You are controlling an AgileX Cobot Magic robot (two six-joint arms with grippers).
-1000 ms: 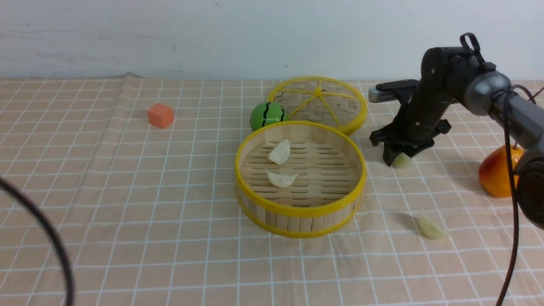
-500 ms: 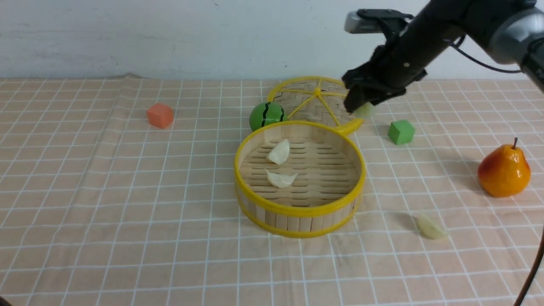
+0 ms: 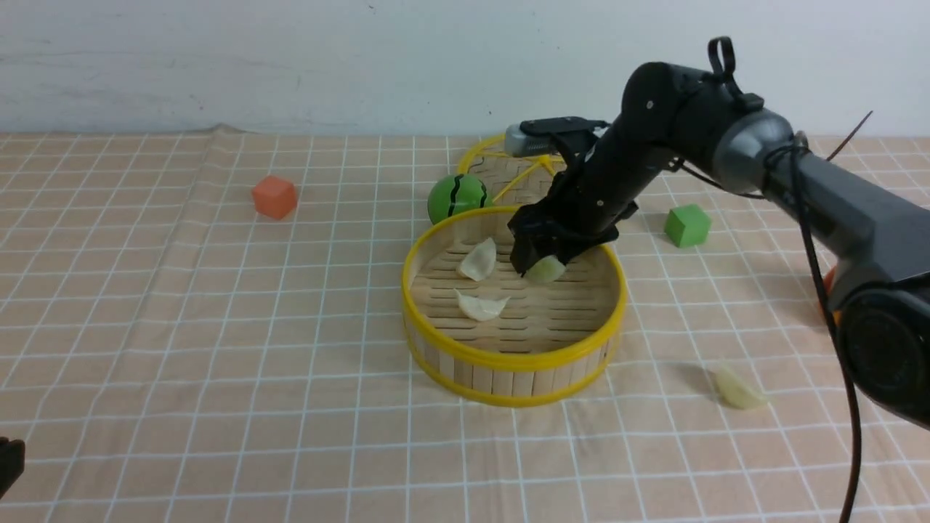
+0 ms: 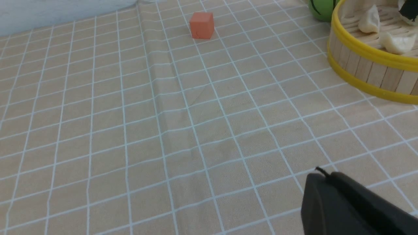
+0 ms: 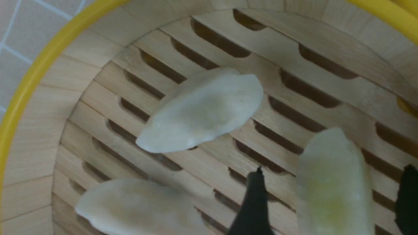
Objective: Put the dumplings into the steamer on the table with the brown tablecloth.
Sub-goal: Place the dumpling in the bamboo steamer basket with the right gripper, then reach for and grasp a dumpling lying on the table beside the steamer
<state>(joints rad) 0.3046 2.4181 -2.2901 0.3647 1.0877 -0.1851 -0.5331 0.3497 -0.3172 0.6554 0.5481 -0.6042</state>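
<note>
In the front view, the round bamboo steamer with yellow plastic rims (image 3: 512, 362) stands on the tan-peach cloth with white grid lines (image 3: 240, 407). Two whitish crescent dumplings (image 3: 482, 306) lie inside; a third, pale green dumpling (image 3: 546, 269) is partly covered by the black right gripper (image 3: 538, 270), which also hides part of the steamer's far rim and much of the yellow-spoked woven lid (image 3: 519, 171). A fourth, yellow-green dumpling (image 3: 738, 390) lies on the cloth, well apart from the steamer. The right arm (image 3: 734, 149) covers most of an orange fruit (image 3: 830, 280), leaving slivers too small to identify it. Only a dark scrap of the left arm (image 3: 10, 465) enters at the edge. In the left wrist view, the left gripper's dark fingers (image 4: 346, 205) are together, cut off by the frame; the steamer is cropped too, to the right of a red-orange cube (image 4: 201, 25). In the right wrist view, the blurred black fingers (image 5: 253, 209) stand apart on either side of the third dumpling, whose near end is cut off, with slatted floor visible between it and each finger.
</note>
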